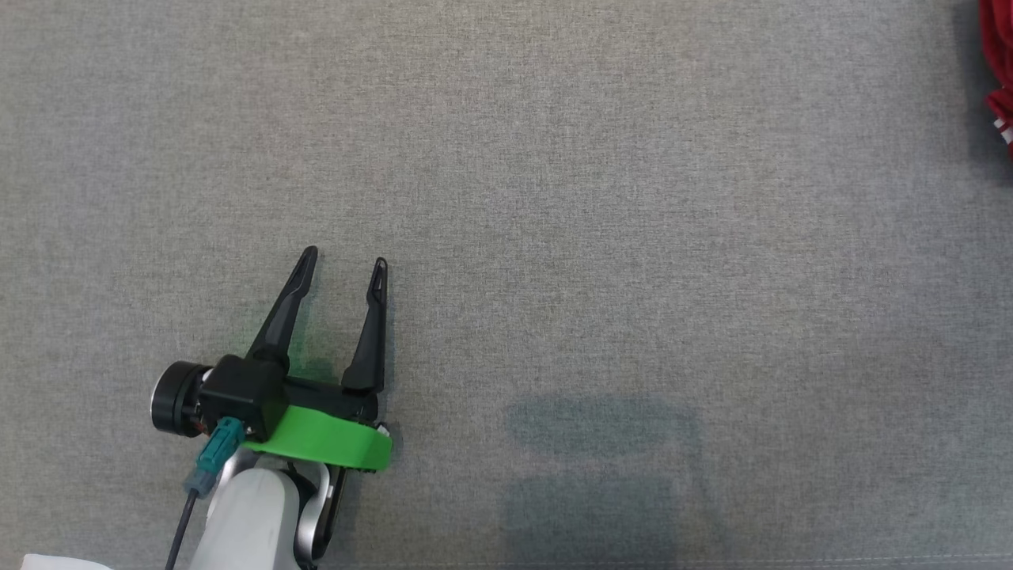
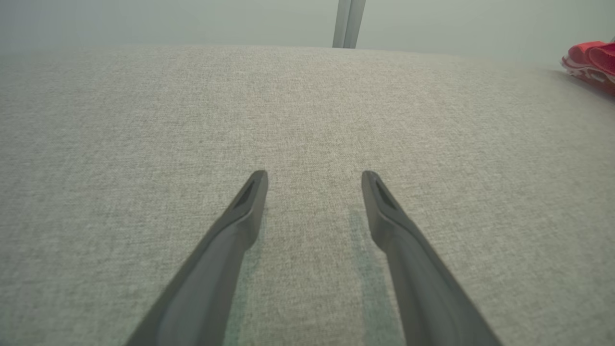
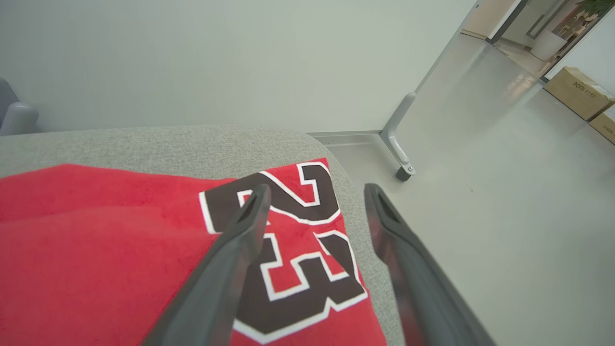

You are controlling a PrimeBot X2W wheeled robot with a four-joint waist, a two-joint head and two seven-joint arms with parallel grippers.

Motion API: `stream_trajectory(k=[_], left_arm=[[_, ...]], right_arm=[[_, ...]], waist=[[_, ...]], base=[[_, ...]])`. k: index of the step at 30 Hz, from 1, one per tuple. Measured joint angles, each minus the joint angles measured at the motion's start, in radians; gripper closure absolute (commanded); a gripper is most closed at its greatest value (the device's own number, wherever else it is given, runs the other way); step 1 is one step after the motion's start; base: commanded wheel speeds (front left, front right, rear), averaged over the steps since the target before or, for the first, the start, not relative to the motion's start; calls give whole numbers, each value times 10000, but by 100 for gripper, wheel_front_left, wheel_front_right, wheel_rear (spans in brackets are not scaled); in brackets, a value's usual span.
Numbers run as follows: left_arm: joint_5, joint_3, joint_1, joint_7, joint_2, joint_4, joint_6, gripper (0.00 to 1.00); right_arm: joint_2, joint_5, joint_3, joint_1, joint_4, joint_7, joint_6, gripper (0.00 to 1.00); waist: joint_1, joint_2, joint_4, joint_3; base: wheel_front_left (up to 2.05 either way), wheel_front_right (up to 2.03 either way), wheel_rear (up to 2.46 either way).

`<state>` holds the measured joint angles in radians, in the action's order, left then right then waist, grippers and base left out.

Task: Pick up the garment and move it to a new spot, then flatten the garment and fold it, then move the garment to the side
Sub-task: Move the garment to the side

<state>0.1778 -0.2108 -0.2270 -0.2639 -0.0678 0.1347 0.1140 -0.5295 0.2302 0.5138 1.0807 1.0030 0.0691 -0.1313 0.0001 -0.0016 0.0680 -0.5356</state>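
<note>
Grey woven fabric covers the counter (image 1: 633,198). In the head view the left gripper (image 1: 346,257) sits at the lower left of the frame, its two dark fingers spread apart with nothing between them, on or just above bare cloth; contact cannot be confirmed. The red garment (image 1: 999,55) shows as a sliver at the upper right edge of that frame, well apart from the left gripper. In the right wrist view the garment lies flat at the counter's rounded corner in the lower left of the frame, with a dark, white-edged number 23 (image 3: 293,240) facing up. The right gripper (image 3: 315,188) has its fingers apart and grips nothing: one finger crosses the numeral, the other lines up over the pale floor (image 3: 504,216). Cardboard boxes (image 3: 579,91) stand at the upper right.
</note>
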Motion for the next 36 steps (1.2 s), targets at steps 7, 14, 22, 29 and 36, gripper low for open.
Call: stream_trajectory(k=[7,14,22,29,36], left_arm=[[0,-6,-9,-2,6,29,-2,0],[13,61,-2,-2,23,-79,-4,0],[500,437,196,-2,117,-215,-153,0],[1034,857,569,0,163,-33,-627,0],[1292,1151,1081,-2,176,253,-1009,0]], right_arm=[[293,606,242,229,539,861,0,0],[518,602,-121,527,1051,1584,2,0],[1315,-485,-1532,401,817,1896,2,0],[2102,-2265,-3290,-1312,-1005,1927,0,0],[2715,-4362,-4380,-4276,-3384,1935,2,0]], waist=[[0,0,-49,168],[0,0,-173,638],[0,0,-293,1550],[0,0,-370,2603],[-1,0,-345,3846]], base=[[0,0,0],[0,0,0],[0,0,0],[0,0,0],[0,0,0]])
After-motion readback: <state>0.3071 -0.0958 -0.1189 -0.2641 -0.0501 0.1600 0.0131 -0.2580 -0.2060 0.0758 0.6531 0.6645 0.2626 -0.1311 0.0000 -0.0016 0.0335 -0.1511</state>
